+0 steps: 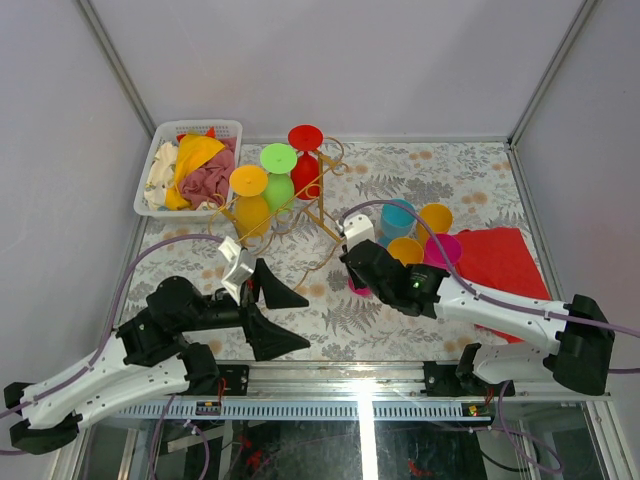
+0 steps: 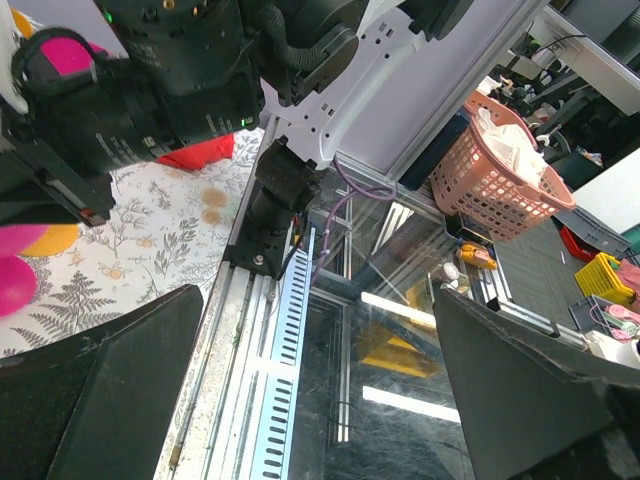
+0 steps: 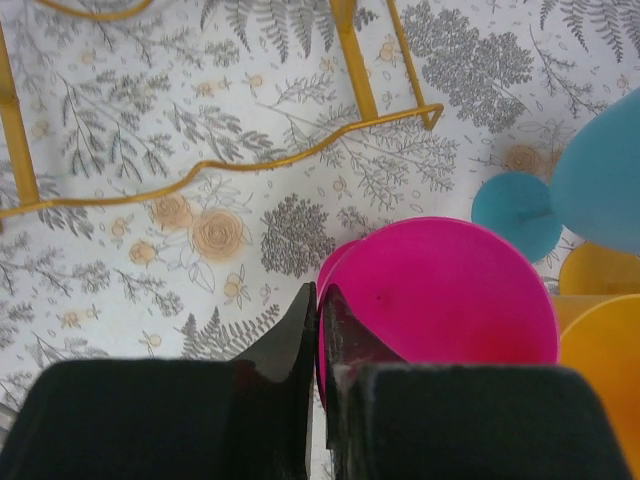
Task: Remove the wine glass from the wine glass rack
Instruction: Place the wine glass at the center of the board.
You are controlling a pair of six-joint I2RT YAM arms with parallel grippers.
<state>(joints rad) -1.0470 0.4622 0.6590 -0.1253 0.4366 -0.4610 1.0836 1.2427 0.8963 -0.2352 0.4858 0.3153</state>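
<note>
Bright, even light, soft shadows; lamps glare on the dark glossy panel (image 2: 320, 420); the right gripper (image 3: 318, 300) blurs.

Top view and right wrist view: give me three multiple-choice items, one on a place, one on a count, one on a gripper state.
1. Where is the white plastic basket of cloths? A. far left, beside the gold wire rack. B. near right corner. C. near edge, middle.
2. How many wine glasses hang on the rack? A. one. B. three. C. five.
3. The right gripper is: A. open above the rack. B. shut on the magenta wine glass's rim. C. shut on nothing.
1 A: it sits at the rack's left end. 2 B: yellow glass, green glass, red glass. 3 B: its fingers pinch the rim.
</note>
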